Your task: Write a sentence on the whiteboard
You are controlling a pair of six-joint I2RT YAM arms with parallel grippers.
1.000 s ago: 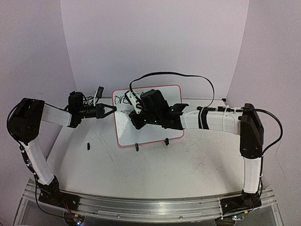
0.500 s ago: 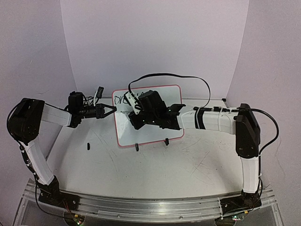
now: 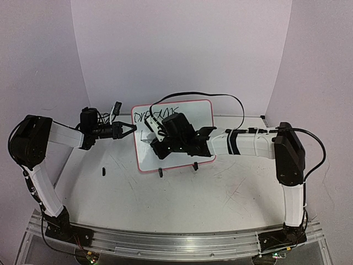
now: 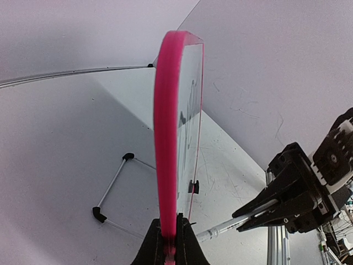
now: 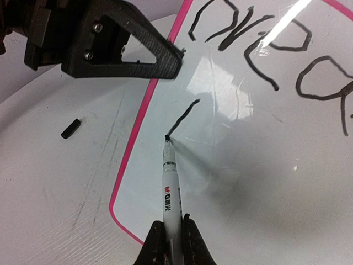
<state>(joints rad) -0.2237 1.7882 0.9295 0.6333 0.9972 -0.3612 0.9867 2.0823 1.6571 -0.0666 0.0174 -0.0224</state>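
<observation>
The whiteboard (image 3: 199, 115), white with a pink frame, stands tilted at the table's middle. My left gripper (image 3: 131, 128) is shut on its left edge; the left wrist view shows the pink frame (image 4: 167, 138) pinched between the jaws (image 4: 168, 243). My right gripper (image 5: 172, 232) is shut on a white marker (image 5: 170, 182). The marker's tip touches the board at the end of a short black stroke (image 5: 183, 117), below the first line of the sentence (image 5: 265, 49). From above, that line of black letters (image 3: 151, 116) runs along the board's top left, and the right gripper (image 3: 154, 144) covers the board's middle.
A small black marker cap (image 3: 103, 171) lies on the table left of the board. Two black clip feet (image 3: 160, 173) sit on the board's near edge. A thin wire stand (image 4: 113, 187) lies behind the board. The right arm's cable (image 3: 220, 98) loops over the board.
My right gripper has moved down and left with the marker, along a new lower stroke. More letters now show on the top line. The left arm has not moved.
</observation>
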